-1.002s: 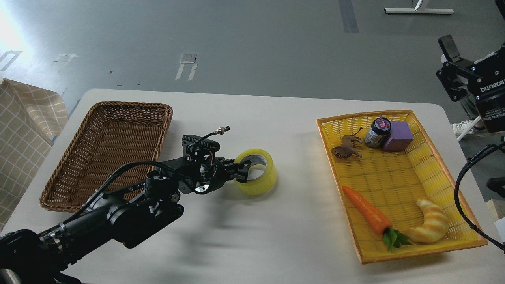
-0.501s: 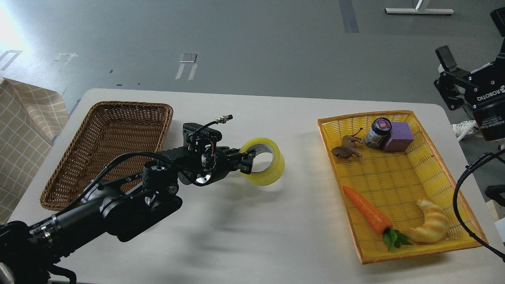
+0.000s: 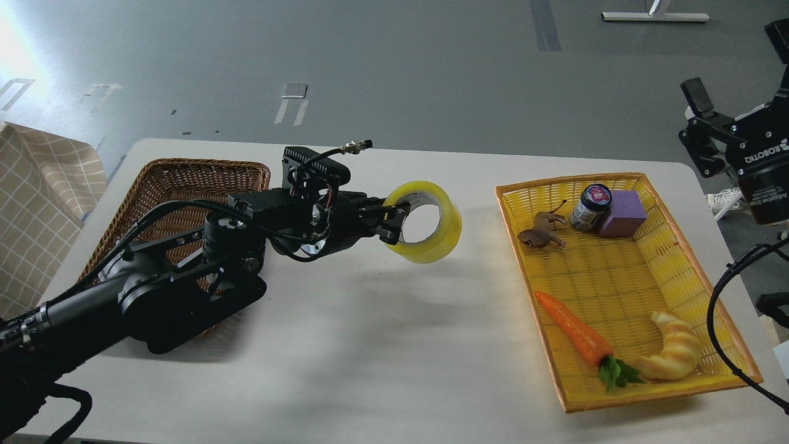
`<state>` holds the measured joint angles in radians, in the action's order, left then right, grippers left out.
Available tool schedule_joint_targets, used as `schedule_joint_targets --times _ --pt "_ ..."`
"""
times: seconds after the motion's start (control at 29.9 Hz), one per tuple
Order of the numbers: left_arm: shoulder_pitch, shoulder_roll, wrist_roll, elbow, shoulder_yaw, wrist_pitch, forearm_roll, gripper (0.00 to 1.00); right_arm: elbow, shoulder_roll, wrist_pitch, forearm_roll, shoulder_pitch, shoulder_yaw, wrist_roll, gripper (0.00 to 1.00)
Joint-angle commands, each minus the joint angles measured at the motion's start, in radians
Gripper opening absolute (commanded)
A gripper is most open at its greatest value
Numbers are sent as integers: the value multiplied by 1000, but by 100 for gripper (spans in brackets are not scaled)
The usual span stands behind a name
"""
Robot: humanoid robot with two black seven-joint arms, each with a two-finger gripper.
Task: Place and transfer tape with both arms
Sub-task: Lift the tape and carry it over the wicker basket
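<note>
The tape (image 3: 445, 233), a translucent yellow roll with a grey-white core, hangs in the air above the middle of the white table (image 3: 382, 345), its hole facing me. My left gripper (image 3: 394, 226) is shut on the roll's left wall, with one finger inside the ring. The left arm reaches in from the lower left, over the brown basket's corner. My right gripper (image 3: 736, 68) is open and empty, held high at the far right edge, beyond the yellow basket and well apart from the tape.
An empty brown wicker basket (image 3: 179, 188) sits at the left. A yellow basket (image 3: 616, 179) at the right holds a toy lion (image 3: 540, 235), a jar (image 3: 590, 206), a purple block (image 3: 621, 213), a carrot (image 3: 573, 334) and a croissant (image 3: 675, 354).
My left gripper has lifted the tape off the table and carried it up and to the right. My right gripper has shifted slightly at the right edge.
</note>
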<state>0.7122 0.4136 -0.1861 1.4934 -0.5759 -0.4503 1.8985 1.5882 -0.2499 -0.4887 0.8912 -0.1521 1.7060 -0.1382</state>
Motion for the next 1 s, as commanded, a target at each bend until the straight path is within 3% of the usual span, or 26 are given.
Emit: schedule_joint_targets --times 0.0,0.3,0.53,0.97 --pt "32 13 -1 8 1 -31 -1 0 1 3 0 0 -3 1 0 100" --pt "101 119 13 56 -5 -38 -2 0 1 4 0 0 3 0 0 100" --pt "110 267 20 71 -15 -38 -59 0 3 6 0 0 2 0 0 100" --pt "95 573 158 30 5 -38 -67 0 1 6 0 0 6 -2 0 100"
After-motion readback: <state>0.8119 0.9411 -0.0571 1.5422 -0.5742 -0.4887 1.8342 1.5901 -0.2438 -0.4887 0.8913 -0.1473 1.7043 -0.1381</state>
